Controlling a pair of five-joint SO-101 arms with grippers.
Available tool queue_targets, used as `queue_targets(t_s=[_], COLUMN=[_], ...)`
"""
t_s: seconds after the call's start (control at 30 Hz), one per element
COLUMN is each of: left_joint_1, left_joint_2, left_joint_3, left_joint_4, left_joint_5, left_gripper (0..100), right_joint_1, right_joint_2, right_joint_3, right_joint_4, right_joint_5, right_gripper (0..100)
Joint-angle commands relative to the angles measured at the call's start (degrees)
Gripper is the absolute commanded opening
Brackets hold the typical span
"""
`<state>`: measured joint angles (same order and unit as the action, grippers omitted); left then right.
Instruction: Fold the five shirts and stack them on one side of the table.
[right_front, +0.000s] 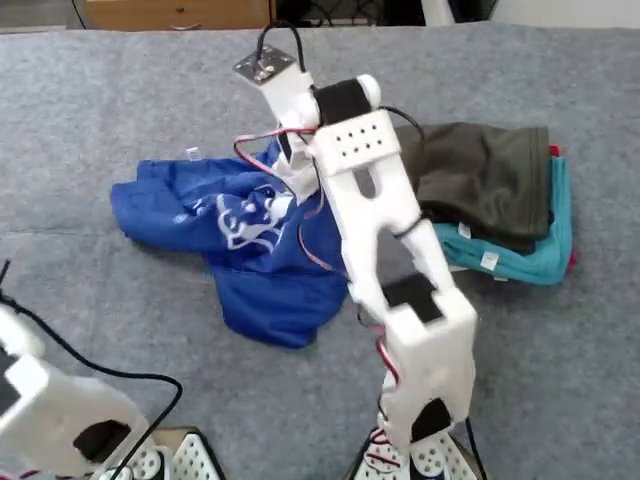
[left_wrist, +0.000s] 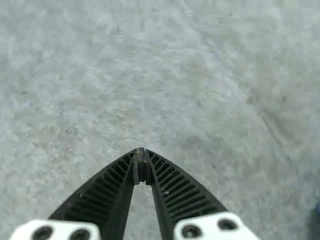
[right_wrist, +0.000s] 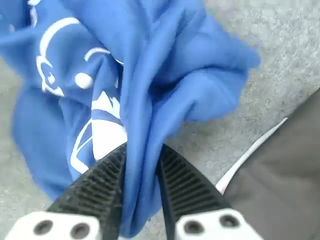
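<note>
A crumpled blue shirt (right_front: 250, 245) with a white print lies at the middle of the grey table. My right gripper (right_wrist: 142, 157) is shut on a bunched fold of the blue shirt (right_wrist: 150, 75), near its far right part; in the high view the right gripper (right_front: 290, 165) stands over that fold. A stack of folded shirts sits at the right: a dark olive shirt (right_front: 490, 175) on top of a teal shirt (right_front: 520, 262), with a red edge (right_front: 556, 152) below. My left gripper (left_wrist: 140, 160) is shut with nothing in it, above bare table.
The grey felt table (right_front: 100, 110) has free room at the left and the far side. The left arm's white body (right_front: 60, 410) sits at the near left corner. A wooden cabinet (right_front: 180, 12) stands beyond the far edge.
</note>
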<state>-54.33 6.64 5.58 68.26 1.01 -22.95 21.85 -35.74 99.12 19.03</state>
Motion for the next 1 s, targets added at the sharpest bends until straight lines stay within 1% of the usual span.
queue_targets(t_s=[0.0, 0.1, 0.2, 0.33, 0.4, 0.5, 0.53, 0.67, 0.73, 0.83, 0.97], left_joint_1=[7.78, 13.14, 16.92, 18.15, 16.66, 16.04, 17.27, 26.33, 28.18, 28.88, 33.71], left_joint_2=[3.34, 5.27, 5.27, 2.81, -1.32, -9.67, -12.48, -22.07, -24.7, -23.12, -15.56], left_joint_3=[-2.95, 0.31, 2.59, 4.35, 5.23, 10.51, 13.93, 27.3, 32.22, 33.8, 30.99], left_joint_4=[3.16, 2.9, 2.2, 1.85, 2.11, 0.18, -1.58, -8.7, -13.71, -17.67, -19.87], left_joint_5=[1.05, 3.08, 4.84, 7.56, 8.53, 8.88, 8.88, 9.76, 11.78, 12.13, 13.45], left_gripper=[3, 3, 5, 19, 25, 26, 26, 26, 27, 27, 27], right_joint_1=[-1.05, -0.97, -0.97, -0.97, -0.97, -0.97, -0.97, -0.97, -0.97, -1.05, -1.05], right_joint_2=[-6.81, -5.14, -3.38, -1.89, -1.54, -1.27, -1.01, 0.84, 1.71, 3.21, 4.88], right_joint_3=[6.81, 8.04, 7.87, 7.87, 7.78, 6.99, 6.64, 6.55, 5.85, 4.0, 3.12], right_joint_4=[-4.66, -5.89, -4.4, -4.31, -4.4, -4.4, -4.4, -4.4, -4.4, -4.04, -3.96], right_joint_5=[1.67, 3.34, 6.07, 7.38, 7.38, 7.38, 7.38, 7.38, 7.38, 7.38, 7.3], right_gripper=[1.5, 1.5, 1.5, 1.5, 1.5, 1.5, 1.5, 1.5, 1.5, 1.5, 1.5])
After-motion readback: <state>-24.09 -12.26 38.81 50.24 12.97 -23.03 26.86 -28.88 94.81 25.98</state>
